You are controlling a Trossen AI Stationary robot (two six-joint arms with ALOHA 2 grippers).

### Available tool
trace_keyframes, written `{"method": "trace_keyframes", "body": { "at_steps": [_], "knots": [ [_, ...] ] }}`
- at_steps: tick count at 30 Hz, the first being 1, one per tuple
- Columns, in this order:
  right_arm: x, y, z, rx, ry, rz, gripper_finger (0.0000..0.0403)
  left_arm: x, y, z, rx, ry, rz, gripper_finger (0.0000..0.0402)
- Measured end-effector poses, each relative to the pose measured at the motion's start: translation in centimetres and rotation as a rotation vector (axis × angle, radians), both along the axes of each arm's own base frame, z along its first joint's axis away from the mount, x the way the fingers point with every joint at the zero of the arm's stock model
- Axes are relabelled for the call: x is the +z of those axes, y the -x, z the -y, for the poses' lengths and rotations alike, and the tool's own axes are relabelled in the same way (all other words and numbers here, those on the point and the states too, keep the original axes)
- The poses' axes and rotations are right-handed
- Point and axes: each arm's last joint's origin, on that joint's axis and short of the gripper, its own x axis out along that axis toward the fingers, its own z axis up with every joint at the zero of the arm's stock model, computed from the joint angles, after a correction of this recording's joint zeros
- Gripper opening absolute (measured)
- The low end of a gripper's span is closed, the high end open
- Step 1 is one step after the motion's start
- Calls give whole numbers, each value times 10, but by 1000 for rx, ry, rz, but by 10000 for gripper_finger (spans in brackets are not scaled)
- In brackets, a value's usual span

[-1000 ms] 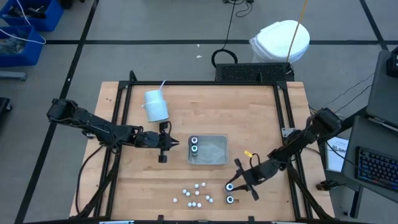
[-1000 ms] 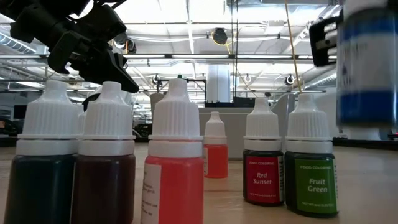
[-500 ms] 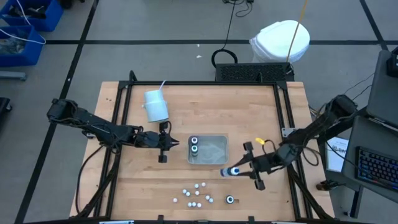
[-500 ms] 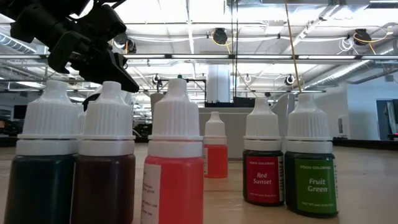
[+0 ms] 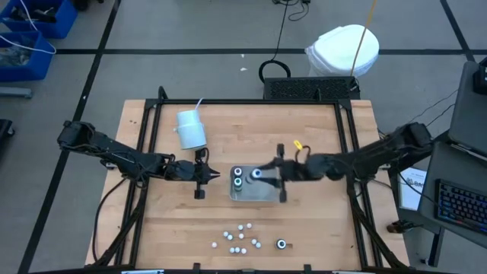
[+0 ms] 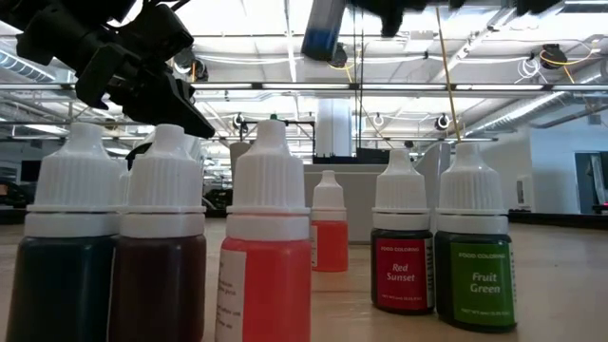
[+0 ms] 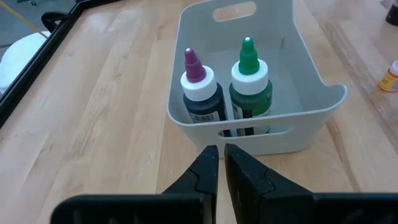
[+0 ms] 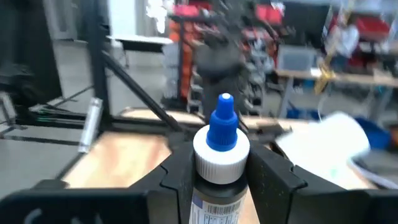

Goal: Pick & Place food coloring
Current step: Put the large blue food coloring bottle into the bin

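1. Small dropper bottles (image 5: 239, 237) stand clustered at the table's (image 5: 319, 129) near edge.
2. Right gripper (image 5: 268, 175) clamps a blue-tipped bottle (image 8: 220, 155) above the tray (image 5: 268, 195).
3. Left gripper (image 5: 204, 176), fingers closed and empty, waits beside the tray.

Two robot arms, both matte black, built from slim tubular links joined by bulkier rounded joint housings. Left arm's gripper (image 5: 199, 180): short black crossbar carrying two dark tapered fingers (image 7: 200, 171), flat inner faces, blunt tips. Right arm's gripper (image 5: 268, 174): same black crossbar, two broad angular dark fingers (image 8: 275, 171). Small yellow tag (image 5: 296, 144) near right wrist. Thin black cables trail from arm bases.
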Motion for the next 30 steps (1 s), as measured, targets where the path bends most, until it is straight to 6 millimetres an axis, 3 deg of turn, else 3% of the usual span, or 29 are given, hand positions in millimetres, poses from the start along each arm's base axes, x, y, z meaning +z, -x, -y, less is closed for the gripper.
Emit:
{"method": "trace_keyframes", "body": {
  "at_steps": [8,24,30],
  "knots": [
    [-47,-28,16,-68,-13,-133,117,0,0,0,-2,-4,-2,37],
    [-71,-33,20,-149,-46,-217,115,0,0,0,-3,-4,-3,37],
    [-84,-27,22,-176,-64,-208,117,0,0,0,-3,-3,-2,37]
  ]
}}
